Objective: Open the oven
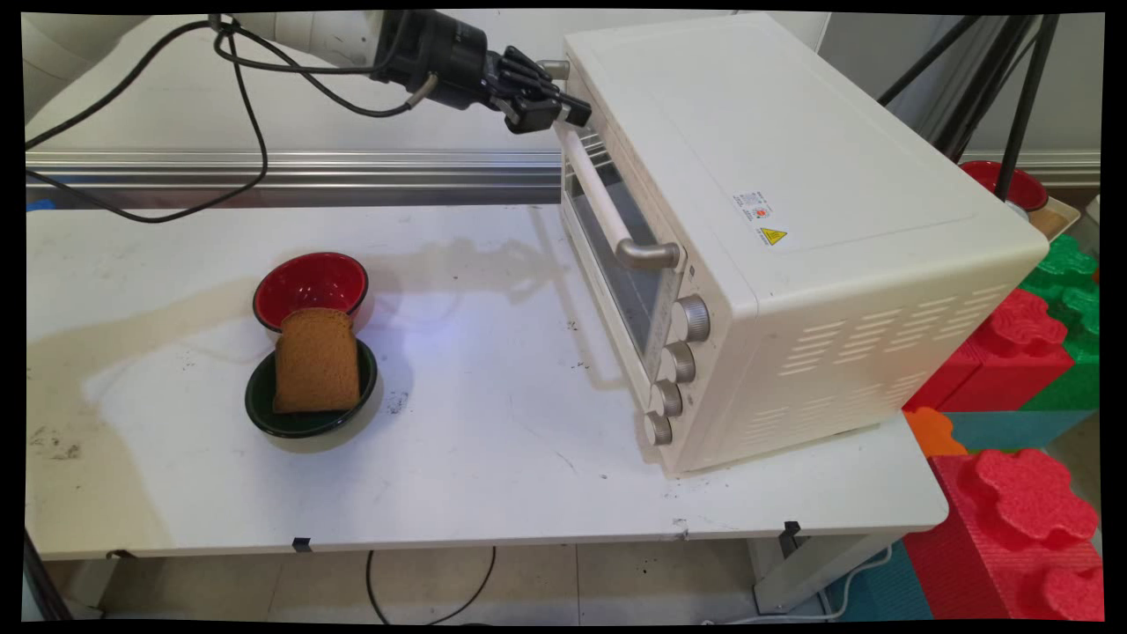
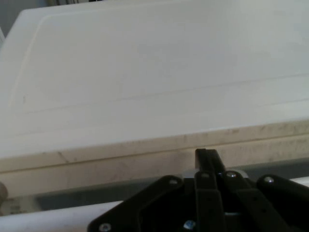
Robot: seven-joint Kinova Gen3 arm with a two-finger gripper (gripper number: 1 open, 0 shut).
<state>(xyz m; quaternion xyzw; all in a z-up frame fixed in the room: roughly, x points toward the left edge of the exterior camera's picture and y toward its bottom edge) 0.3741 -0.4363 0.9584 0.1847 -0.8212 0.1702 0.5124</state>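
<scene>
1. Black, the pincer (image 1: pixel 563 107) was at the upper far corner of the oven door, against the top edge of the cream toaster oven (image 1: pixel 792 238); its fingers (image 2: pixel 206 157) were pressed together, with nothing seen between them.
2. In the hand view, the fingertips met the seam under the oven's flat top, above the door handle (image 1: pixel 607 202).
3. The toaster oven stood at the table's right edge, its door closed and facing the table's left side, with four knobs (image 1: pixel 673 370) in a column at the near end of its front.
4. A slice of brown bread (image 1: pixel 317 359) lay propped in a dark green bowl (image 1: pixel 264 409) toward the near left of the white table (image 1: pixel 493 458).
5. A red bowl (image 1: pixel 311 283) sat just behind the green bowl, touching it or nearly so.
</scene>
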